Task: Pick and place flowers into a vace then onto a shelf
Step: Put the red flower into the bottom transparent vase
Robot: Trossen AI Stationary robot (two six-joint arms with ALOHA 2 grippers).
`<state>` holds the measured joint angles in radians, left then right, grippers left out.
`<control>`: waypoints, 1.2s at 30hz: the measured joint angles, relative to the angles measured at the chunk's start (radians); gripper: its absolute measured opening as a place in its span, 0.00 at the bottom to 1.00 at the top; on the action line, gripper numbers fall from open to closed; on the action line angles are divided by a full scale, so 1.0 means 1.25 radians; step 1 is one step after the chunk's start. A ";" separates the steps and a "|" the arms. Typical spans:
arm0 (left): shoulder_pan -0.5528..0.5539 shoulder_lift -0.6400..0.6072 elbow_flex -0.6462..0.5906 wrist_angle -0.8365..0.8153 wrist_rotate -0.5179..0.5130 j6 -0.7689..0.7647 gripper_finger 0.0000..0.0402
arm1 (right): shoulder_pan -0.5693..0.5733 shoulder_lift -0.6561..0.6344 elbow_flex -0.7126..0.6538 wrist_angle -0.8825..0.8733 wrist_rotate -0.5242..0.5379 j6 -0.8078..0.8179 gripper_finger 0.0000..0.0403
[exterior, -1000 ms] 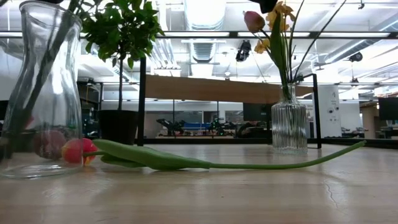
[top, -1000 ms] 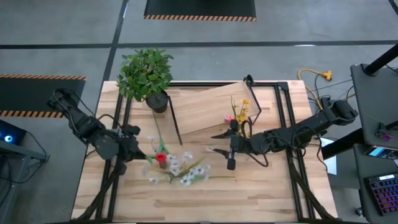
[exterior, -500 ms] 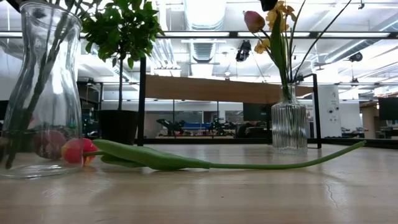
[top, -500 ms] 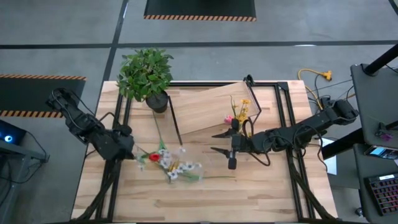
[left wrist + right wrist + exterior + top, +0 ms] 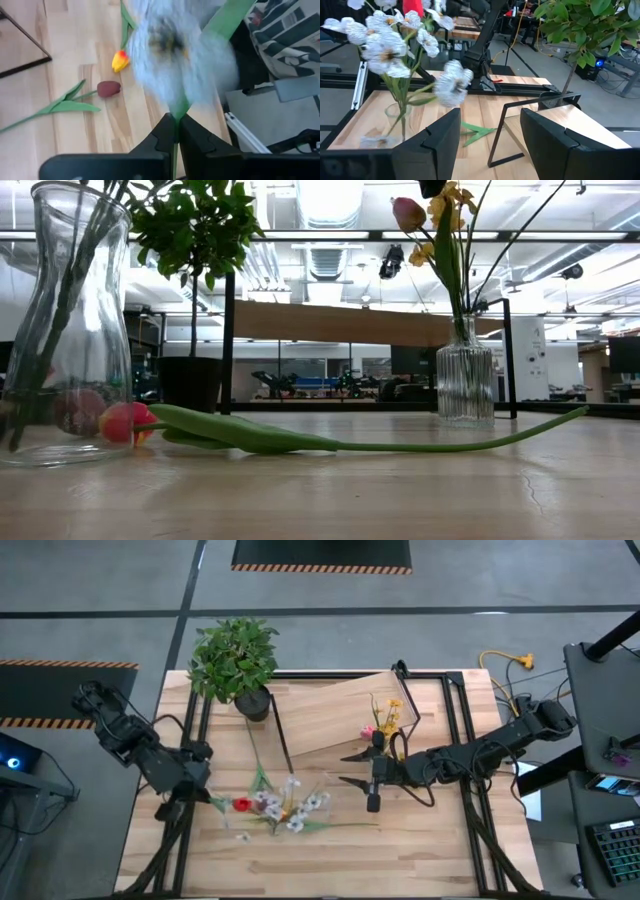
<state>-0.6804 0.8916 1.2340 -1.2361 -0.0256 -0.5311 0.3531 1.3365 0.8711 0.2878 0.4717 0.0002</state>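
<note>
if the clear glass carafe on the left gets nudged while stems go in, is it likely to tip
Probably not easily: the glass carafe stands on a broad base wider than its waist, so a light nudge would likely slide it. Still, the white spray standing in it reaches well above its rim, so sideways pulls on the stems could lever it. Being glass, it likely breaks if it falls.

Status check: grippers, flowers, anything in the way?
Left gripper shut on red flower's stem beside clear vase. Right gripper open, waiting. Loose tulips on table.
</note>
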 joint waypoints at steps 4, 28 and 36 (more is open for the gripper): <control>0.000 0.030 0.096 -0.060 -0.012 0.002 0.00 | 0.000 0.000 0.000 0.000 0.000 0.000 0.49; 0.000 0.109 0.398 -0.094 -0.357 0.264 0.00 | 0.001 0.000 0.000 0.000 0.000 0.000 0.49; 0.000 0.074 0.204 0.232 -0.591 0.398 0.00 | 0.001 0.000 0.000 0.000 0.000 0.000 0.49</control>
<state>-0.6804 0.9836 1.4890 -0.9460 -0.7649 -0.0337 0.3542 1.3365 0.8711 0.2878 0.4717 0.0002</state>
